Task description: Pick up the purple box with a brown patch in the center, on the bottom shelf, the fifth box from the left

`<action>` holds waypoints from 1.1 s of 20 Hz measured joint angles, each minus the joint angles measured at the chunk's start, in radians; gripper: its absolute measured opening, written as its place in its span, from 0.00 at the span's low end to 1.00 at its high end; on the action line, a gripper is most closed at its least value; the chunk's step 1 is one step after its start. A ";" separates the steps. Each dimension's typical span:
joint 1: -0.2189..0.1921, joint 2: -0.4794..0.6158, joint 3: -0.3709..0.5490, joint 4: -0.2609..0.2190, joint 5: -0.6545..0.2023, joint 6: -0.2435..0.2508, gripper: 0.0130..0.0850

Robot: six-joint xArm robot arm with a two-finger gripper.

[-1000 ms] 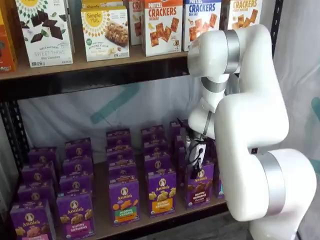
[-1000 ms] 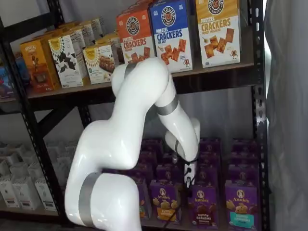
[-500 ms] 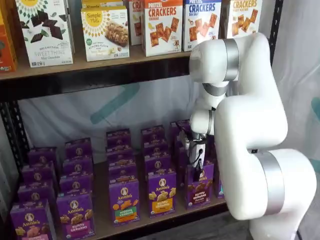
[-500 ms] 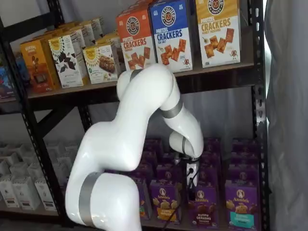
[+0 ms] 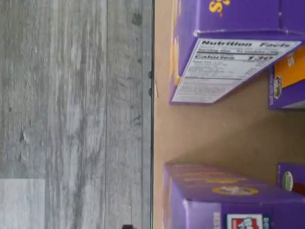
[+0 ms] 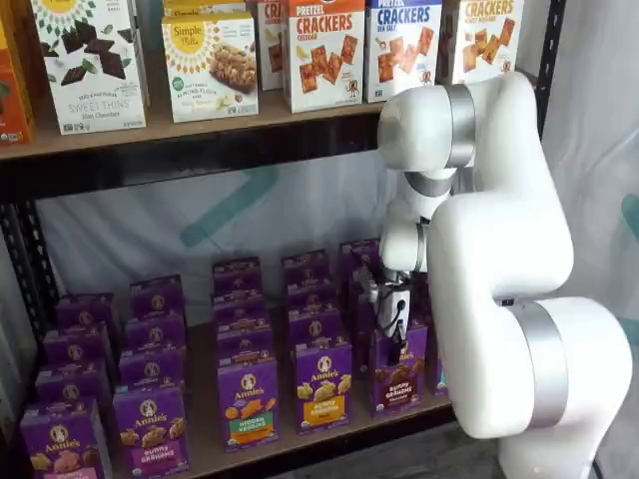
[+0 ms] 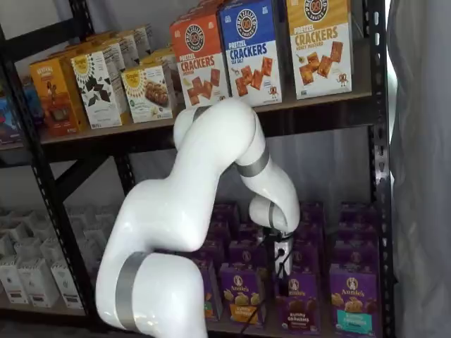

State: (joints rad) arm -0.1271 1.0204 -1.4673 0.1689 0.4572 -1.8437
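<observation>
The arm (image 6: 499, 259) is glossy white, built of thick rounded tube segments with bulbous elbows. Brushed silver-grey bands ring its joints in both shelf views: one wide band (image 6: 544, 364) low on the big base segment, another (image 6: 457, 125) near the upper joint, and a narrower one (image 7: 251, 163) on the slimmer forearm. The small white gripper (image 6: 389, 317) body ends in dark fingers, with a thin black cable (image 6: 401, 321) looping beside it.

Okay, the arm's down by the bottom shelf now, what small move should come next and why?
Probably ease straight down a little more. In both shelf views the gripper is low down beside the purple box with the brown band, at the front of the bottom shelf. The box stands upright, not yet gripped. Whether the fingers are open cannot be told.
</observation>
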 joint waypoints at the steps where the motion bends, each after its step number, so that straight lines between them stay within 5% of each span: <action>1: -0.001 0.000 0.001 0.002 -0.005 -0.003 1.00; 10: -0.001 -0.006 0.014 0.001 -0.013 -0.002 0.72; 16: 0.002 -0.015 0.030 0.047 -0.034 -0.042 0.72; 22: 0.002 -0.024 0.042 0.054 -0.041 -0.048 0.56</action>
State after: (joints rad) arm -0.1248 0.9966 -1.4253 0.2224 0.4162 -1.8919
